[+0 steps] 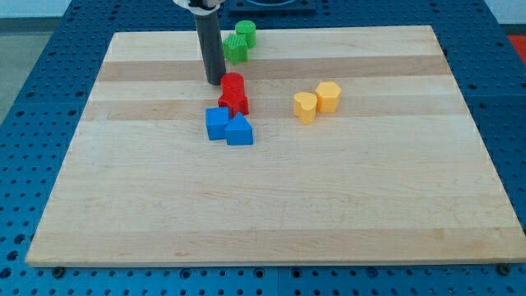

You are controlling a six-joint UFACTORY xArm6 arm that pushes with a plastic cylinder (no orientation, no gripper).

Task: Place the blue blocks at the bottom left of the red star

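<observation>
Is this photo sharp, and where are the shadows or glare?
Camera view: evenly lit and sharp; the blue blocks, red blocks and yellow blocks cast only faint, short shadows; no strong glare on the wooden board; my tip looks crisp, without motion blur.

Two green blocks (pixel 240 43) sit touching at the far edge of the wooden board (pixel 370 205), slightly left of centre. Two yellow blocks (pixel 317 101) stand side by side right of centre, touching. A red cylinder (pixel 233 82) stands mid-board. A blue pegboard table (pixel 33 90) surrounds the board.
</observation>
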